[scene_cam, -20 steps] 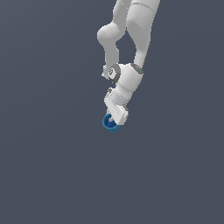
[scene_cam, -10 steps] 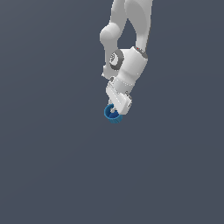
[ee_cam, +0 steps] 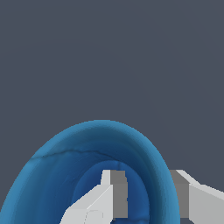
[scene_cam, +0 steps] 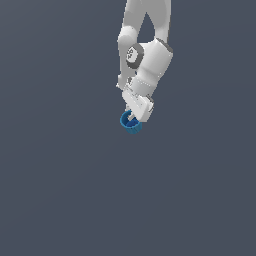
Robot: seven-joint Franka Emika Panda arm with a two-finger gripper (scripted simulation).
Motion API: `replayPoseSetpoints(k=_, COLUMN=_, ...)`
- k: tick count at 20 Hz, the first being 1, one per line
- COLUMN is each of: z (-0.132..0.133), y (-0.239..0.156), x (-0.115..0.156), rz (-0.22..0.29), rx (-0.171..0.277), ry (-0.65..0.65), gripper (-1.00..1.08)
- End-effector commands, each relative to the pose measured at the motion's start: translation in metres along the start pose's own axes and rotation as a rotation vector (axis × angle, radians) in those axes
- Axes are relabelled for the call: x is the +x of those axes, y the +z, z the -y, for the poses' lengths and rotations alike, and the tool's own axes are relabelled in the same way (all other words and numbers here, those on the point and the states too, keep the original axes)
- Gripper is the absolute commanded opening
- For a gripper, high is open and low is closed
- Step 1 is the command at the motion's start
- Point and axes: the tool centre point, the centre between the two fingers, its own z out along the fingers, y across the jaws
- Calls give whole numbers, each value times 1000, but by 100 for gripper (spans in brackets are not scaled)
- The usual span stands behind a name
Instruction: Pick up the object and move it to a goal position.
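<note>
The pincer (scene_cam: 133, 118) is clamped on the rim of the blue cup (scene_cam: 131, 124), one finger (ee_cam: 107, 197) inside it, the other outside its wall. Plain grey surrounds them; whether the cup touches any worktop is unclear.

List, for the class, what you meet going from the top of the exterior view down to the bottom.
Robot arm → white gripper → blue cup, the lowest thing, with the gripper reaching into and around its rim; below it only plain grey background.

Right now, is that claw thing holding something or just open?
Gripper: closed on the blue cup's wall, one finger inside, one outside.
</note>
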Motion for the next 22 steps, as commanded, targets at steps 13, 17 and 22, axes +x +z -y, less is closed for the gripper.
replayPoseSetpoints(k=13, z=-4, y=-31, x=7, rz=1, rx=-1, ry=0, gripper=-100)
replayPoseSetpoints(k=17, z=-4, y=-38, x=9, rz=1, rx=0, ry=0, gripper=-100)
replayPoseSetpoints(k=22, z=-5, y=-51, x=12, rz=1, rx=3, ry=1, gripper=-100)
